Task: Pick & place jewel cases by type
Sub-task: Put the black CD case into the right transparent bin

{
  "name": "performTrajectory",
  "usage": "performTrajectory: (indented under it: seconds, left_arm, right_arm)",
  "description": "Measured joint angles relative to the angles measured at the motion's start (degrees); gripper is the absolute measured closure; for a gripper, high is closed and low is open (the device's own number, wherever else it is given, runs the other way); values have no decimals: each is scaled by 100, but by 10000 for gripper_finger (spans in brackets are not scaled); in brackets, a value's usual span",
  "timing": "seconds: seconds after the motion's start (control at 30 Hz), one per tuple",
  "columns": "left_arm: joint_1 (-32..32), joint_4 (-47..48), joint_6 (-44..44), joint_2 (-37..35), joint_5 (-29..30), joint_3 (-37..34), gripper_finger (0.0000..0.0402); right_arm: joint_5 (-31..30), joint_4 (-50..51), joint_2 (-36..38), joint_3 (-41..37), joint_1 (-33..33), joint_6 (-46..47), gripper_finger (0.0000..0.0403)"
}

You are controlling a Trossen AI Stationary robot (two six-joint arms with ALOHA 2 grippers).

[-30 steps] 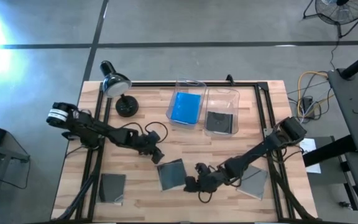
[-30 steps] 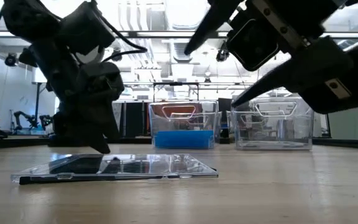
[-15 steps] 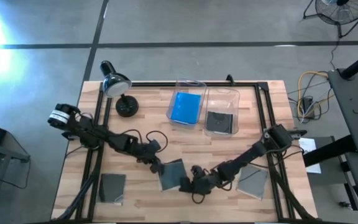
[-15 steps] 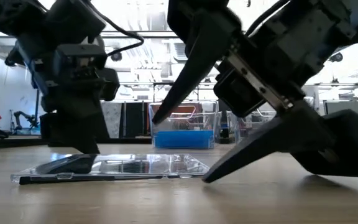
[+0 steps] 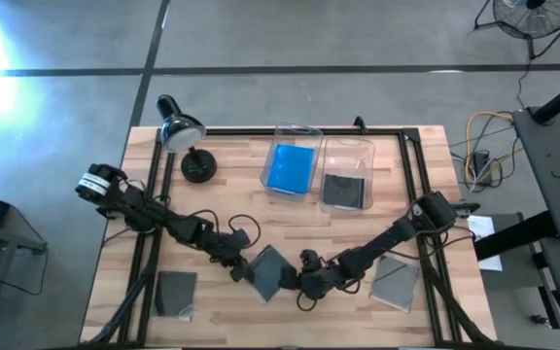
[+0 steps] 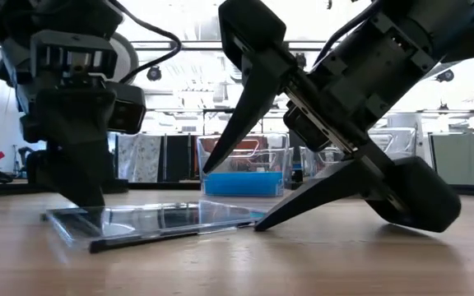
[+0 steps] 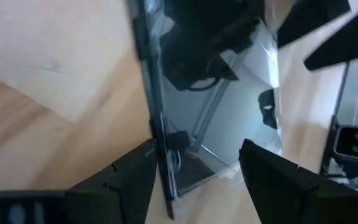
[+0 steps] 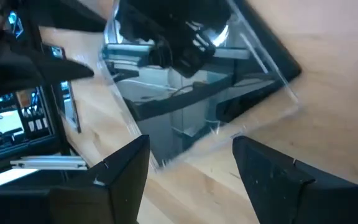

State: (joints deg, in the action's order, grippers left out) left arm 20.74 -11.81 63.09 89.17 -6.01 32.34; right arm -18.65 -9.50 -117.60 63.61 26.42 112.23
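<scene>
The grey case (image 5: 268, 271) near the table's front edge has just turned cornerwise. My left gripper (image 5: 238, 271) and right gripper (image 5: 293, 279), both spread apart, touch its two sides, so I can lift it soon.

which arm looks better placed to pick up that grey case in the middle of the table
Probably the right. The right gripper is open, one finger at the grey case's edge, one above it. The left gripper presses on the opposite edge.

Both grippers, L (image 5: 242, 273) & R (image 5: 292, 279), flank centre grey jewel case (image 5: 267, 269)
</scene>
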Motion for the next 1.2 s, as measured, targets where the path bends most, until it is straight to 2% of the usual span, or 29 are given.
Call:
performTrajectory:
  seconds: [0.47, 0.67, 0.8, 1.2]
  left_arm:
    - [232, -231, 63, 26, -137, 0, 188]
    - [296, -373, 186, 148, -76, 5, 188]
    - [329, -474, 190, 204, -53, 11, 188]
    - [330, -488, 212, 210, -36, 12, 188]
  right_arm:
    - [-419, 26, 16, -11, -24, -51, 170]
    - [-461, -18, 31, 200, -48, -598, 182]
    - [-432, -45, 48, 291, -34, -731, 209]
    - [-264, -175, 52, 332, -22, -790, 331]
